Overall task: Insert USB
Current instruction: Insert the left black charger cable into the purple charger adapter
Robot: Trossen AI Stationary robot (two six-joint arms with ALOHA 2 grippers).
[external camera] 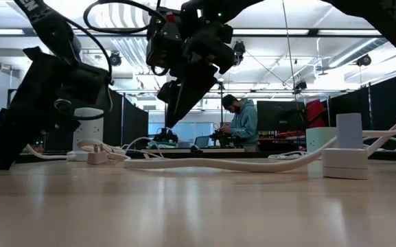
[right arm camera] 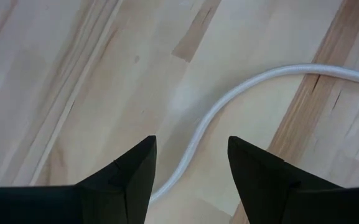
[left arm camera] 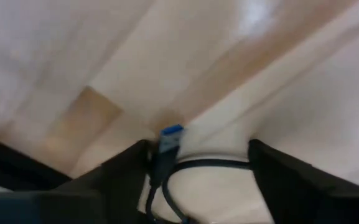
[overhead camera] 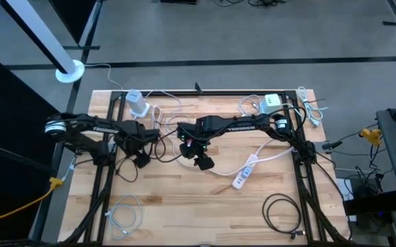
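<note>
Closing on the USB plug (left arm camera: 170, 138) beside one finger, the left claw (overhead camera: 143, 160) hovers low over the desk (overhead camera: 204, 213), black cable looping between its fingers. Right claw (overhead camera: 203, 162) hangs released above a white cord (right arm camera: 229, 102), probably waiting to take the black cable.

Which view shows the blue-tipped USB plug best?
The left wrist view: the USB plug lies against one finger of the left gripper, black cable trailing. The high and low views hide it behind the arm; the right wrist view misses it.
</note>
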